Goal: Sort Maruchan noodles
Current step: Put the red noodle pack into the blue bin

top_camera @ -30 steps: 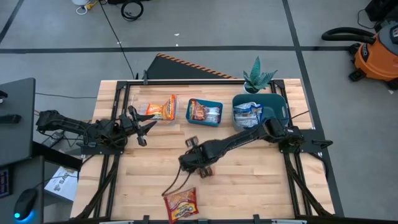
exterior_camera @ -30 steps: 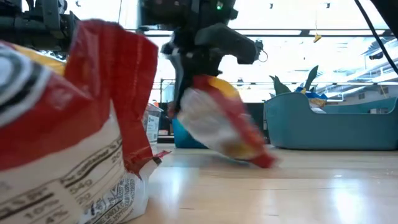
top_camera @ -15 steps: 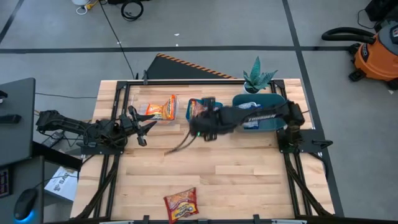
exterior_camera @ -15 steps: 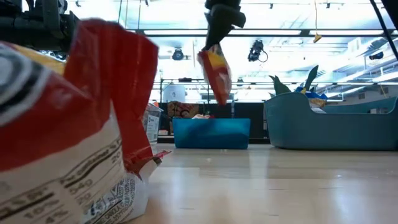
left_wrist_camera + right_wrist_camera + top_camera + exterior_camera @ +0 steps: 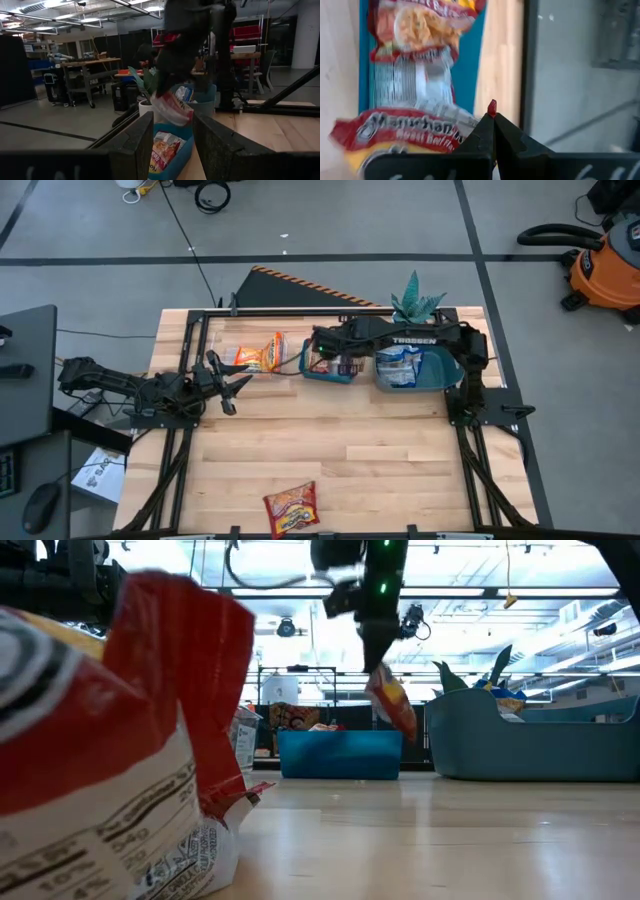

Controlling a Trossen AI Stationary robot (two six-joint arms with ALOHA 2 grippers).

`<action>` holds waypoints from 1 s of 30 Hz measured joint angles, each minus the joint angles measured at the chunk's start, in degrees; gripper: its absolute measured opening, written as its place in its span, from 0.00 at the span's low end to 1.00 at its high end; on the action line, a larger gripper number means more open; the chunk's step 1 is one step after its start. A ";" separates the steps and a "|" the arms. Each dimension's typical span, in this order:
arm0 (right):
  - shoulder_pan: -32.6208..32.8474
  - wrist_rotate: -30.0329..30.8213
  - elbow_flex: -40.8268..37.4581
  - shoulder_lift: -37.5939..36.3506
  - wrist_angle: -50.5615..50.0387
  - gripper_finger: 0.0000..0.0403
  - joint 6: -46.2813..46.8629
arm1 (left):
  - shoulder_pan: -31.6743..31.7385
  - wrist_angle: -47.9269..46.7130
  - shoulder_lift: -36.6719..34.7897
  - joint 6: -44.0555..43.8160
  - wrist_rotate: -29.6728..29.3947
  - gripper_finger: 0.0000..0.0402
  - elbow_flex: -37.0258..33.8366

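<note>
My right gripper (image 5: 318, 350) reaches from the table's right across to the middle teal bin (image 5: 340, 760) and is shut on a red-and-yellow Maruchan packet (image 5: 392, 705). That packet hangs above the bin. Similar red-and-yellow packets (image 5: 412, 30) lie flat in the bin. My left gripper (image 5: 225, 375) waits open near the table's left edge, touching nothing. Orange packets (image 5: 262, 353) lie in a clear tray. Blue-and-white ones (image 5: 400, 365) lie in the left part of the right teal bin (image 5: 445, 375). One more red-and-yellow packet (image 5: 290, 507) lies by the near edge. My right gripper pinches the red-and-yellow packet between its two fingers at one edge; a red tip (image 5: 492, 106) sticks out past the shut fingertips. The fingers come from above, pointing down. The packet hangs tilted below them, lifted clear of the bin (image 5: 170, 150).
A potted plant (image 5: 415, 302) stands at the far edge behind the right teal bin. Dark frame rails (image 5: 300, 311) run along the table's far edge and sides. Bare wood (image 5: 350, 450) spans the table's middle. In the low view the near packet (image 5: 100, 740) blocks the left side.
My right gripper, shut on the red-and-yellow packet, has swung up from the table's middle toward the far edge and now stands over the middle teal bin. The packet, low by the tabletop a second ago, has risen well clear and hangs above the bin.
</note>
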 joint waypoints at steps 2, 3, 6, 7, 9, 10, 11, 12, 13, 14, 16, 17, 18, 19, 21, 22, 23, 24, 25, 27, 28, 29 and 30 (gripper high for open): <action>-1.49 -3.04 -2.76 0.00 5.80 0.02 -2.76 | 0.02 0.01 0.00 0.01 0.01 0.35 0.00; -2.10 -4.52 -4.02 0.00 8.98 0.02 -4.03 | 0.02 0.01 0.00 0.00 0.01 0.35 0.00; -3.12 -8.82 -6.58 0.02 16.79 0.02 -6.82 | 0.02 0.02 0.00 0.01 0.01 0.35 0.00; -3.25 -10.12 -7.11 0.02 19.18 0.02 -7.63 | 0.02 0.02 0.00 0.02 0.00 0.35 0.00; -3.43 -13.28 -7.81 0.02 22.66 0.02 -9.42 | 0.01 0.02 0.00 0.07 0.00 0.35 0.00; -3.56 -14.91 -8.02 0.02 23.80 0.02 -10.07 | 0.02 0.01 0.00 0.07 0.00 0.35 0.00; -3.69 -16.64 -8.28 0.02 25.08 0.02 -10.66 | 0.02 0.02 0.00 0.11 0.00 0.35 0.00; -3.95 -18.38 -8.52 0.02 25.83 0.02 -11.25 | 0.02 0.00 0.02 0.18 0.00 0.35 0.00; -4.24 -20.04 -8.83 0.02 26.04 0.02 -11.51 | 0.01 0.02 0.00 0.35 0.00 0.35 0.00; -4.54 -21.24 -9.20 0.02 26.20 0.02 -11.50 | 0.02 0.01 0.00 0.33 0.00 0.35 0.00; -5.22 -22.28 -9.97 0.02 27.62 0.02 -10.46 | 0.02 -0.02 0.01 0.33 0.00 0.35 0.00; -5.47 -22.76 -10.37 0.02 28.88 0.02 -9.71 | 0.02 -0.02 0.01 0.32 0.00 0.35 0.00; -5.65 -23.80 -10.69 0.02 30.21 0.02 -9.30 | 0.01 -0.02 0.00 0.24 0.00 0.35 0.00; -5.73 -25.20 -11.05 0.02 31.67 0.02 -9.22 | 0.02 -0.02 0.00 0.22 0.00 0.35 0.00; -5.52 -28.76 -12.04 0.02 36.49 0.02 -9.32 | 0.01 0.00 0.00 0.13 0.00 0.35 0.00; -5.40 -30.13 -12.71 0.02 39.61 0.02 -9.33 | 0.01 0.01 0.00 0.13 0.00 0.35 0.00; -5.34 -30.92 -13.44 0.02 42.37 0.02 -9.23 | 0.02 0.02 0.00 0.13 0.00 0.35 0.00; -5.31 -31.18 -14.15 0.02 44.41 0.02 -8.92 | 0.02 0.04 0.00 0.07 0.00 0.35 0.00; -5.32 -30.88 -14.89 0.02 46.11 0.02 -8.12 | 0.02 0.04 0.00 0.07 0.00 0.35 0.00; -5.88 -29.94 -16.50 0.02 48.77 0.02 -5.92 | 0.01 0.04 0.00 0.04 0.00 0.35 0.00; -6.24 -29.75 -17.20 0.02 49.26 0.02 -5.04 | 0.01 0.04 0.00 0.04 0.00 0.35 0.00; -6.52 -29.58 -17.89 0.02 49.23 0.02 -4.31 | 0.02 0.04 0.00 0.04 0.00 0.35 0.00; -6.83 -29.13 -18.74 0.02 49.00 0.02 -3.43 | 0.02 0.02 0.00 0.04 0.00 0.35 0.00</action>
